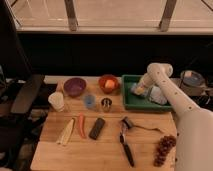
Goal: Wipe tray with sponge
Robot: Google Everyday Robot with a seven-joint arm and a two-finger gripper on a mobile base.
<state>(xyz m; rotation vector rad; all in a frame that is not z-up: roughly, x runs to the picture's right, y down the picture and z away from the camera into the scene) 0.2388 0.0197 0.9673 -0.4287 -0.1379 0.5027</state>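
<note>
The green tray (pixel 129 104) sits at the right back of the wooden board, right of the orange bowl. My white arm reaches down from the right into it. My gripper (pixel 136 90) is low over the tray's left half, close to the floor. A pale bluish patch (pixel 158 95) lies in the tray just right of the gripper, partly under the arm. I cannot tell whether it is the sponge, or whether the gripper holds it.
On the wooden board (pixel 105 150) are a purple bowl (pixel 75 86), an orange bowl (pixel 108 83), a white cup (pixel 56 101), a small blue cup (pixel 89 101), a metal cup (pixel 106 104), a carrot (pixel 81 125), a dark block (pixel 97 128), a black-handled tool (pixel 127 145) and grapes (pixel 164 147). A chair (pixel 25 95) stands at the left.
</note>
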